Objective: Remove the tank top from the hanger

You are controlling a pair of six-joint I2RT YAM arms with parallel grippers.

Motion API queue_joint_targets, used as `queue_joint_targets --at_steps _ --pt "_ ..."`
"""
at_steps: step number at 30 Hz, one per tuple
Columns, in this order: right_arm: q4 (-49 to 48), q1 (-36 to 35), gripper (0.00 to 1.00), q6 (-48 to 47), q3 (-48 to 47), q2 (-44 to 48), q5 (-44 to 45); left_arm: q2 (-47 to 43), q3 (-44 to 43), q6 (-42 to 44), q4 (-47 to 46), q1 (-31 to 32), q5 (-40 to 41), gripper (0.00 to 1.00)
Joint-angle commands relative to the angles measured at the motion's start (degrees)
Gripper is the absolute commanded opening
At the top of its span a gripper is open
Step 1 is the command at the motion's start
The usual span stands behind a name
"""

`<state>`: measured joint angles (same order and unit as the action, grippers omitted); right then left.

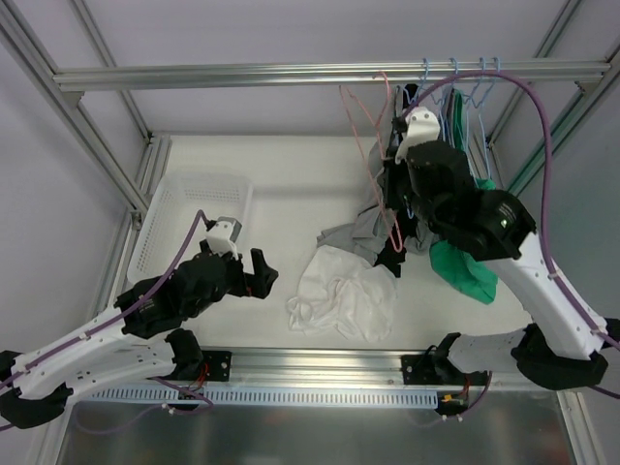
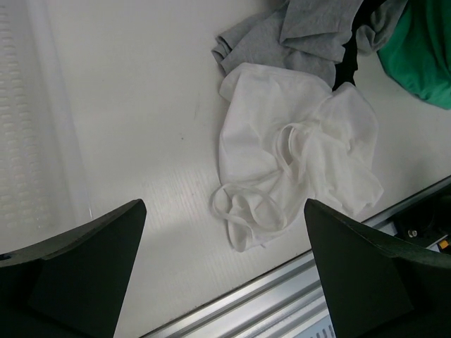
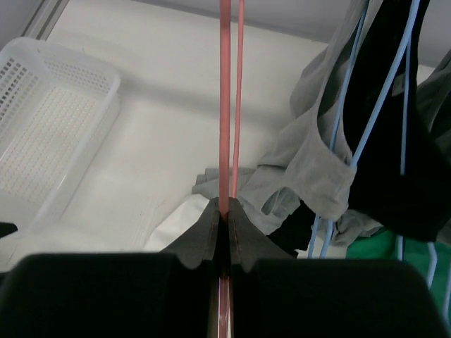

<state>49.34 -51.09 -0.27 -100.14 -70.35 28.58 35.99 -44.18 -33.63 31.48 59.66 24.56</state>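
Right claw point(image 3: 224, 211): clenched on the thin wire of the pink hanger point(image 3: 225, 105), which hangs bare from the overhead rail point(image 1: 291, 74). Left claw point(image 2: 224, 205): released, empty, well above the counter point(image 1: 291, 184). White tank top point(image 1: 341, 291): off the hanger, crumpled on the counter between the arms. Crowding just right of the pink hanger: grey garment point(image 3: 310, 162) and black garment point(image 3: 384, 105) on blue hangers point(image 3: 366, 141), green garment point(image 1: 463, 269) behind. White basket point(image 1: 194, 194) stands far left.
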Motion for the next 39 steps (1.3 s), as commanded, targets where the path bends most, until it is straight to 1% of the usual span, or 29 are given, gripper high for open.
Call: queue_joint_targets --at_steps 1,2,3,7,12,17,20,22,25,28,30,35,39 --pt "2.7 3.6 0.00 -3.9 -11.9 -6.1 3.1 0.2 -0.2 1.5 2.2 0.3 -0.8 0.99" --pt "3.6 4.9 0.00 -3.5 -14.1 -10.2 -0.4 0.1 0.1 1.4 2.2 0.3 -1.2 0.99" --pt "4.6 6.3 0.00 -3.0 -17.6 -12.2 -0.8 -0.1 0.2 1.5 2.3 0.3 -1.7 0.99" --pt "5.8 7.4 0.00 -2.2 -18.8 -17.3 0.9 -1.7 1.2 1.3 2.4 0.3 -1.7 0.99" --pt "5.7 7.4 0.00 1.0 -16.5 -19.0 1.5 -2.5 1.3 1.3 2.4 0.3 -2.7 0.99" --pt "5.5 7.4 0.00 4.6 -14.0 -19.4 0.0 3.1 -1.0 2.7 1.5 0.4 -9.2 0.99" --pt "3.9 7.2 0.00 5.6 -11.4 -17.4 -0.3 5.4 -0.1 5.7 -4.6 0.5 -15.5 0.99" --pt "2.8 7.6 0.00 5.6 -10.9 -16.8 0.9 7.4 -0.1 6.3 -8.3 0.5 -16.8 0.99" --pt "1.8 8.9 0.00 4.8 -14.1 -17.2 -0.4 9.7 -0.8 6.3 -10.5 0.9 -17.1 0.99" --pt "1.5 9.4 0.00 3.2 -18.1 -18.1 -0.8 10.2 -0.7 6.1 -12.1 1.3 -16.7 0.99" --pt "1.8 10.7 0.00 2.9 -19.5 -19.0 -2.7 10.1 0.0 5.9 -12.8 1.5 -16.6 0.99" --pt "1.8 12.1 0.00 2.4 -17.1 -20.8 -7.0 10.1 1.4 5.2 -13.5 1.5 -16.6 0.99" --pt "1.2 12.2 0.00 1.4 -17.0 -22.6 -8.4 9.6 1.6 5.1 -13.6 1.6 -16.7 0.99"
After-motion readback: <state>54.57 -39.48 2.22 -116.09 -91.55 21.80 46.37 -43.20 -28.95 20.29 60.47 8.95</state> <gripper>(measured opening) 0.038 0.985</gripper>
